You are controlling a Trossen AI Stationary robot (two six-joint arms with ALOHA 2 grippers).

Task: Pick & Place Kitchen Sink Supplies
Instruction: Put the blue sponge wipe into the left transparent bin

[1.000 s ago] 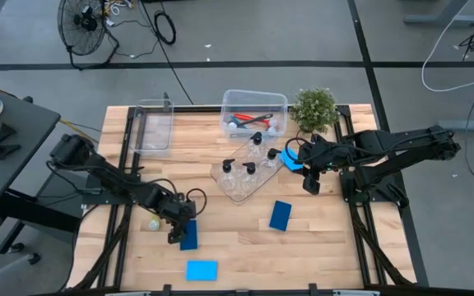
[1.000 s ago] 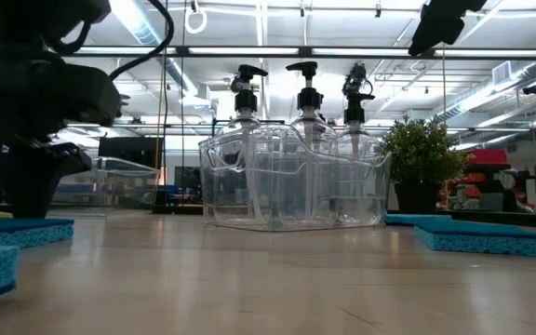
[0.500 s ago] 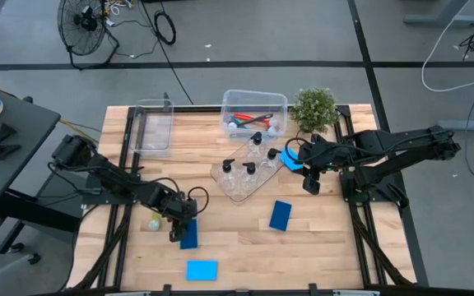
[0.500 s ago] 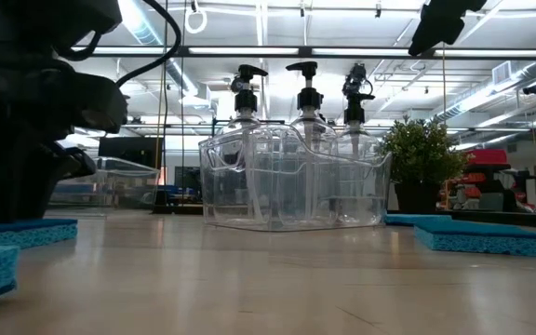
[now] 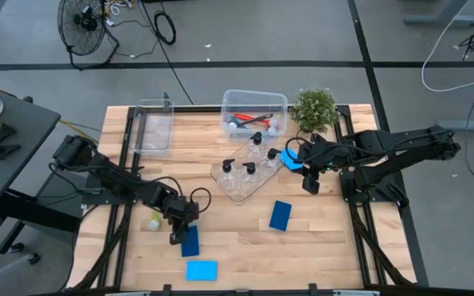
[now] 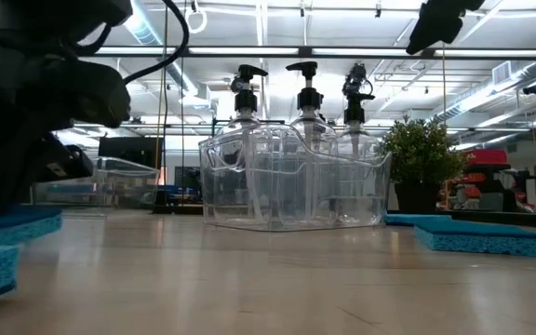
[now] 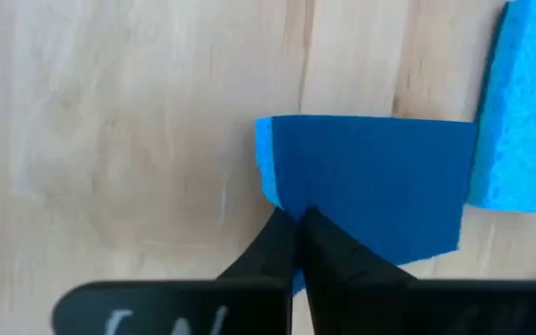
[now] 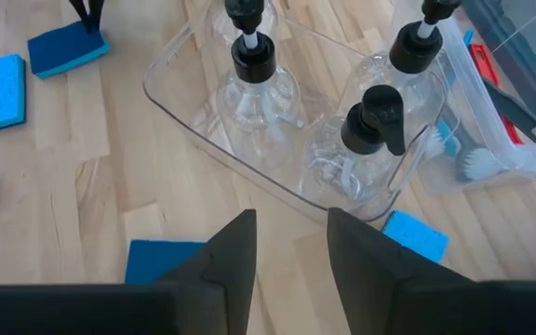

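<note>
Near the front left of the table your left gripper is down at a dark-blue sponge, its two fingers pinched together on the sponge's edge; the left wrist view shows the fingertips meeting on that edge, with a light-blue sponge lying just beside it; in the high view this light-blue sponge sits closer to the table's front edge. You have a second dark-blue sponge lying flat toward the middle-right, apart from the others. Your right gripper hangs above the table with its fingers spread and holding nothing, near a clear tray that carries four clear pump bottles. Behind the tray stands a clear bin with a red brush inside, and a potted plant sits just to its right. No label or writing on any of the supplies is readable to you.
</note>
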